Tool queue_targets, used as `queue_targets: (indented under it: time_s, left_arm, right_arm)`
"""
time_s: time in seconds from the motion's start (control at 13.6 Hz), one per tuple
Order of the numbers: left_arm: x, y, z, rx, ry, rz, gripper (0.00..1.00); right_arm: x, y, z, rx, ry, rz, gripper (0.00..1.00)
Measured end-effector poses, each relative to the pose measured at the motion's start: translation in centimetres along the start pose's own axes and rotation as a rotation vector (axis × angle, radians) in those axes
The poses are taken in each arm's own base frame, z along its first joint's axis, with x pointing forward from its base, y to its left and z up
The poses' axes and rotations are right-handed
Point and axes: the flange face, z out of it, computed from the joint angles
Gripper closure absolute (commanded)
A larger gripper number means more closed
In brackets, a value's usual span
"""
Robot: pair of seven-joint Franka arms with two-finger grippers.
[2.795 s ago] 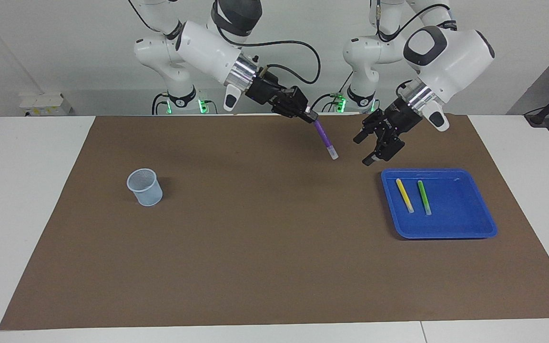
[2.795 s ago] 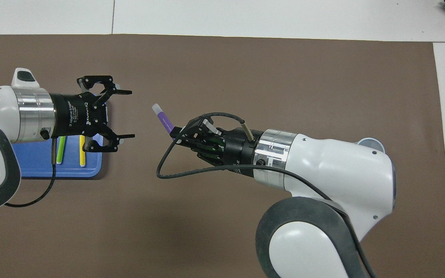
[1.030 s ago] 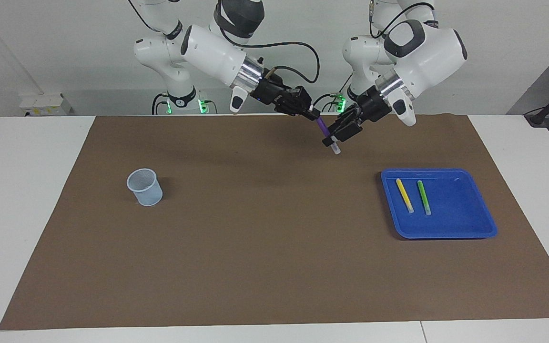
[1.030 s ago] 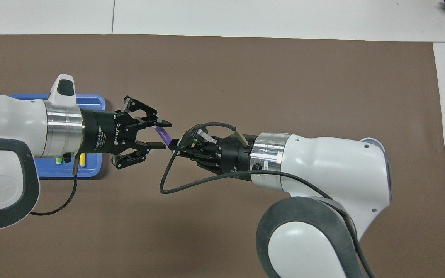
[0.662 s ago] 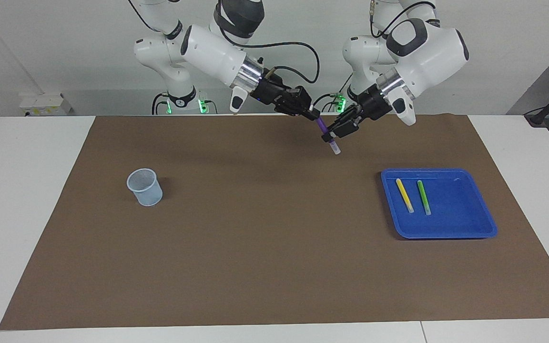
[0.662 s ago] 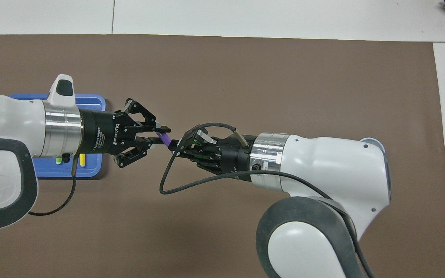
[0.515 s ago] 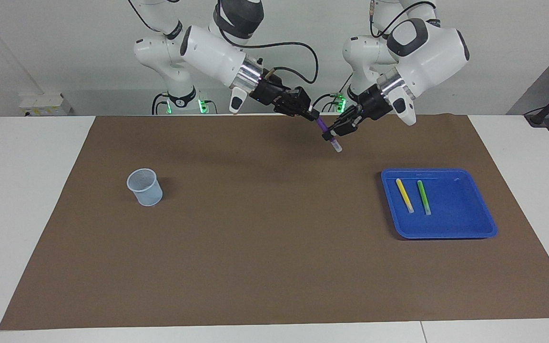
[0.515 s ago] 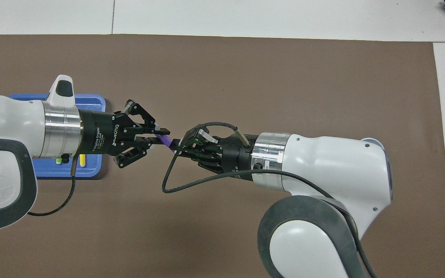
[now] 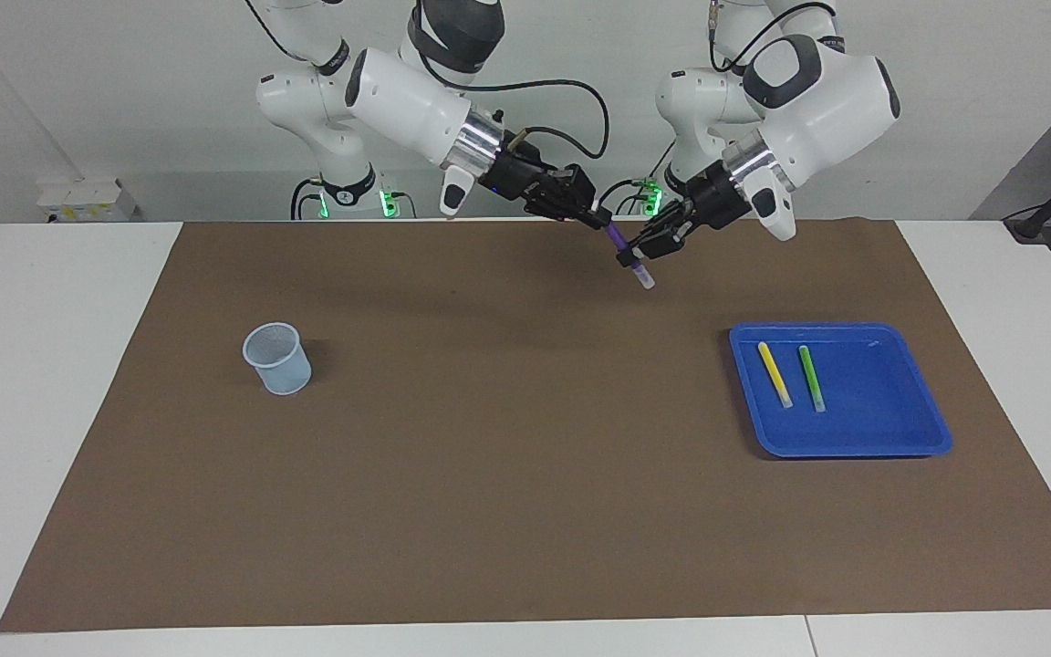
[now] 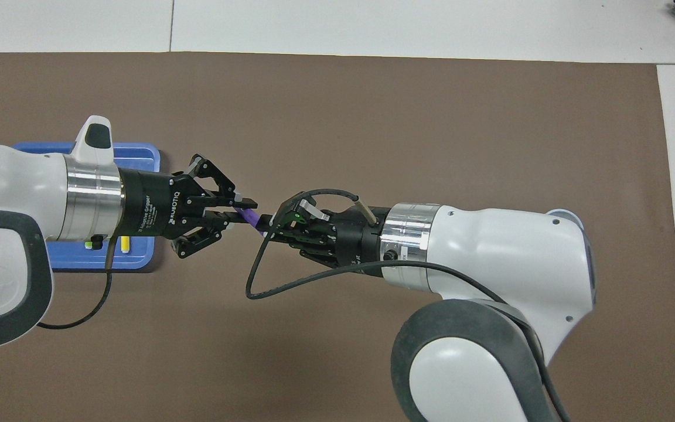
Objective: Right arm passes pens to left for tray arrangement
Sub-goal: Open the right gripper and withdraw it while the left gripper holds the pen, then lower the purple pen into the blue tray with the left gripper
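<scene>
Now we hold the purple pen point(image 9: 619, 245) clamped in both left gripper point(image 9: 637, 259) and right gripper point(image 9: 600, 222), tray point(image 9: 931, 415) at four o'clock; our right must release next.

Purple pen point(image 9: 621, 247) tilted midair; yellow pen point(image 9: 774, 374), green pen point(image 9: 811, 377) in tray point(image 9: 890, 429)

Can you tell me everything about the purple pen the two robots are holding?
The purple pen is a slim marker with a purple barrel and a pale whitish end. It hangs tilted in the air over the brown mat, whitish end lowest. The right gripper pinches its upper end, and the left gripper is shut on it lower down, just above the pale tip. It touches nothing else.
</scene>
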Motion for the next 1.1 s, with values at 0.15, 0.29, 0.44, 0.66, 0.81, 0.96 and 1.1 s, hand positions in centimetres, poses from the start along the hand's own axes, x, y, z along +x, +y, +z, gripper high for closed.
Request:
queue_targets:
  time_s: [0.15, 0.29, 0.44, 0.66, 0.81, 0.96, 1.1]
  left_arm:
    - [-0.3, -0.1, 0.1, 0.012, -0.008, 0.003, 1.0]
    - [-0.4, -0.2, 0.1, 0.016, -0.011, 0.004, 1.0]
    - [-0.4, -0.2, 0.1, 0.017, -0.012, 0.013, 1.0]
    - [-0.1, -0.9, 0.3, 0.089, 0.017, 0.146, 1.0]
    - [0.8, -1.9, 0.1, 0.177, 0.047, 0.262, 1.0]
    - [2.4, -3.0, -1.1, 0.253, 0.063, 0.38, 1.0]
    - [4.7, -4.4, -3.1, 0.327, 0.073, 0.492, 1.0]
  right_arm:
    - [0.2, -0.1, -0.2, 0.004, 0.007, 0.001, 0.0]
    - [0.4, -0.1, -0.3, -0.007, 0.016, -0.016, 0.0]
    - [0.5, -0.1, -0.5, -0.088, 0.055, -0.118, 0.0]
    - [0.6, -0.2, -1.0, -0.272, 0.074, -0.295, 0.0]
    - [1.0, 0.1, -1.7, -0.396, 0.077, -0.377, 0.0]
    - [1.9, 0.9, -2.8, -0.527, 0.073, -0.471, 0.0]
    - [3.3, 1.9, -4.4, -0.637, 0.058, -0.56, 0.0]
